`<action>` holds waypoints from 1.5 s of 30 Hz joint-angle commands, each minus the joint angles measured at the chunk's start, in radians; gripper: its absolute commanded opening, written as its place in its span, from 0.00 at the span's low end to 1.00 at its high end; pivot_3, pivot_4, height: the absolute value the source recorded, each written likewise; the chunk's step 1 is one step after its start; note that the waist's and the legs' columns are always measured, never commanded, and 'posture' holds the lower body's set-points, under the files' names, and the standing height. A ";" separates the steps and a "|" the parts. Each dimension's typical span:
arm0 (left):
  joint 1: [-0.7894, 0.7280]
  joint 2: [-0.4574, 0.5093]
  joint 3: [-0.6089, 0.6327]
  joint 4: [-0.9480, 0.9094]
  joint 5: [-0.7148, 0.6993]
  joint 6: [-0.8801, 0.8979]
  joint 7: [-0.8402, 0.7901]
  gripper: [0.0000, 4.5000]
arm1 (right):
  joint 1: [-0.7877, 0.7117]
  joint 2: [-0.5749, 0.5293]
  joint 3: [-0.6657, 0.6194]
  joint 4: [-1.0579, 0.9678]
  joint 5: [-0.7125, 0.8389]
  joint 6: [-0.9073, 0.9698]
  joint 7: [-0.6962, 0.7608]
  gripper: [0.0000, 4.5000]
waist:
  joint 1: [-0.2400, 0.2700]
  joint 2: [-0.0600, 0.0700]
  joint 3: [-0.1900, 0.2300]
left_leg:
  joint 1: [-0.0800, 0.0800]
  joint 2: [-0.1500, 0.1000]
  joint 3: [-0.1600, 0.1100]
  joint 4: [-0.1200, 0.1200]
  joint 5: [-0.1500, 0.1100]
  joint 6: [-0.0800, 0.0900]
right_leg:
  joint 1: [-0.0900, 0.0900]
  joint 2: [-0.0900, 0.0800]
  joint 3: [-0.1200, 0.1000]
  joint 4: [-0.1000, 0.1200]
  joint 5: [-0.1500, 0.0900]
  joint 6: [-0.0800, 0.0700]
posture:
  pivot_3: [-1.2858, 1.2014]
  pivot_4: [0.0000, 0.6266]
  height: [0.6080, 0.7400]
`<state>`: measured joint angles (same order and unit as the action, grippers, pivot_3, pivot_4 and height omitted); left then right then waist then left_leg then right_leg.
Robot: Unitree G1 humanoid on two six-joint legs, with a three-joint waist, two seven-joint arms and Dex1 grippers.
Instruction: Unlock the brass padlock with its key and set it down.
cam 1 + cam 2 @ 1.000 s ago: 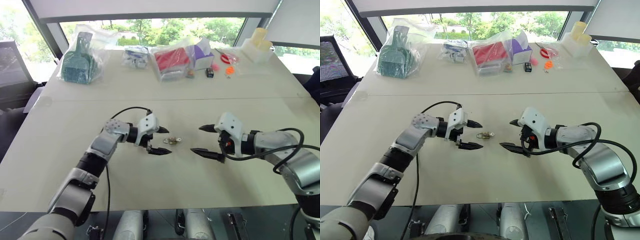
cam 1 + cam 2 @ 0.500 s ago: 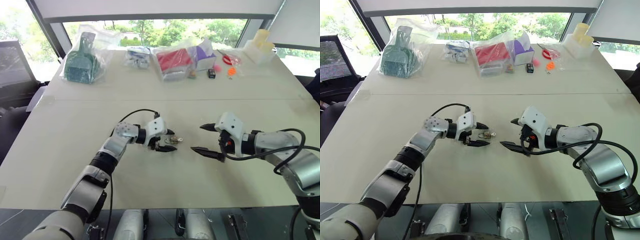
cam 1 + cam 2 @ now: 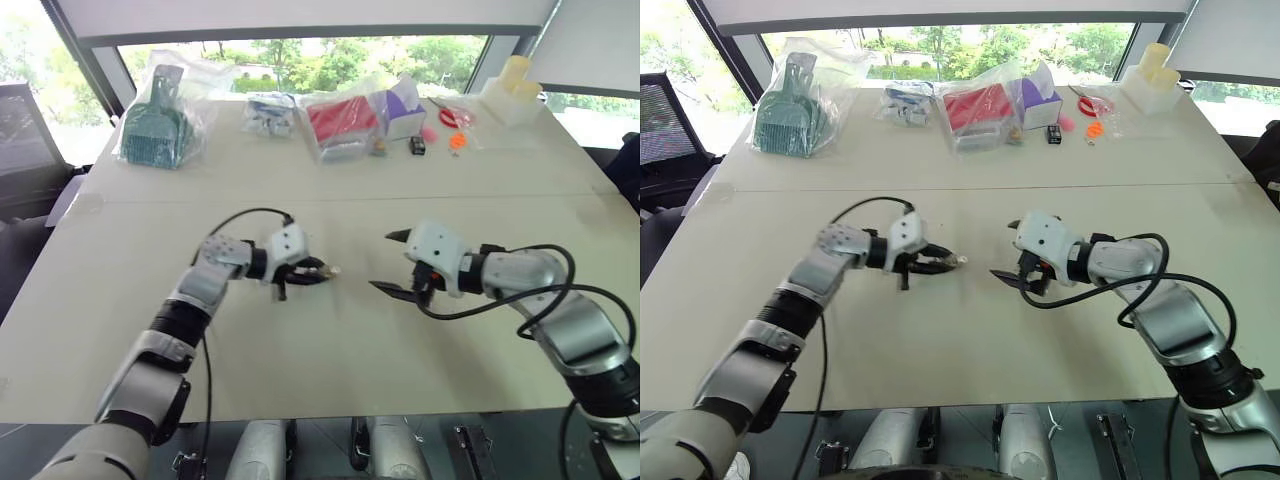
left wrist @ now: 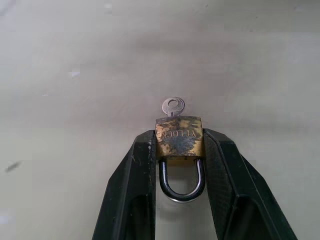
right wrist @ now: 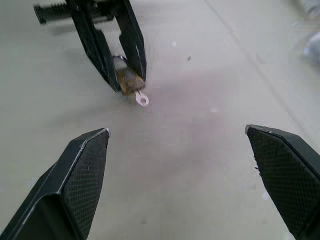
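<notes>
The brass padlock [image 4: 179, 137] is a tiny worn yellow body with a silvery shackle [image 4: 182, 186]. My left gripper [image 4: 180, 136] is shut on it, one black finger on each side of the body. A small silver key [image 4: 173, 106] sticks out of the padlock's base, pointing away from the fingers. In the head views the held padlock [image 3: 322, 271] is low over the middle of the table. My right gripper [image 3: 383, 261] stands open a short way to its right, pointing at it, nothing between its fingers. In the right wrist view the key [image 5: 143, 100] faces that gripper.
Bagged goods line the far side of the beige table [image 3: 320, 340]: a green brush set [image 3: 160, 125], a red pack [image 3: 345, 120], a purple box [image 3: 405, 105]. A small black item [image 3: 417, 146], orange bits [image 3: 458, 141] and a white container [image 3: 512, 95] lie at the far right.
My left gripper reached the padlock on the table, closed on it and drew it slightly left. My right gripper rolled and moved in toward it, still open.
</notes>
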<state>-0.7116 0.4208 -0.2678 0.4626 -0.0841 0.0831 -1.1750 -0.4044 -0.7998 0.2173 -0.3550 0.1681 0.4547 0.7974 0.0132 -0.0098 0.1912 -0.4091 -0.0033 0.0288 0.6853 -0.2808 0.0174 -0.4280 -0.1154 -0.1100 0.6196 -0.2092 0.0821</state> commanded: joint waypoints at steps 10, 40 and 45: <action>-0.102 0.077 0.083 -0.109 -0.077 0.080 -0.074 0.17 | -0.157 0.155 0.179 0.212 -0.387 -0.464 -0.105 1.00 | -0.002 0.000 0.000 | -0.001 -0.001 0.001 0.000 0.000 0.000 | 0.000 -0.001 0.000 -0.001 0.001 0.002 | 0.52 0.24 1.00; -0.089 0.079 0.069 -0.161 -0.082 0.093 -0.090 0.17 | -0.253 0.274 0.188 0.378 -0.572 -0.677 -0.130 0.01 | -0.003 0.000 0.000 | 0.000 -0.001 0.001 0.000 0.000 0.000 | 0.000 -0.001 0.001 0.000 0.001 0.002 | 0.52 0.24 1.00; -0.089 0.075 0.045 -0.144 -0.016 -0.068 -0.054 0.17 | -0.251 0.296 0.178 0.348 -0.468 -0.547 0.011 0.01 | -0.002 0.000 0.000 | 0.000 -0.001 0.001 0.000 0.000 0.000 | 0.000 -0.001 0.001 0.000 0.001 0.002 | 0.52 0.24 1.00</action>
<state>-0.7860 0.4996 -0.2236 0.3400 -0.1137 0.0929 -1.2536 -0.6347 -0.5192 0.4052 0.0422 -0.3574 -0.1259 0.7560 0.0114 -0.0097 0.1914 -0.4094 -0.0045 0.0303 0.6853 -0.2805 0.0170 -0.4279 -0.1161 -0.1092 0.6193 -0.2082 0.0838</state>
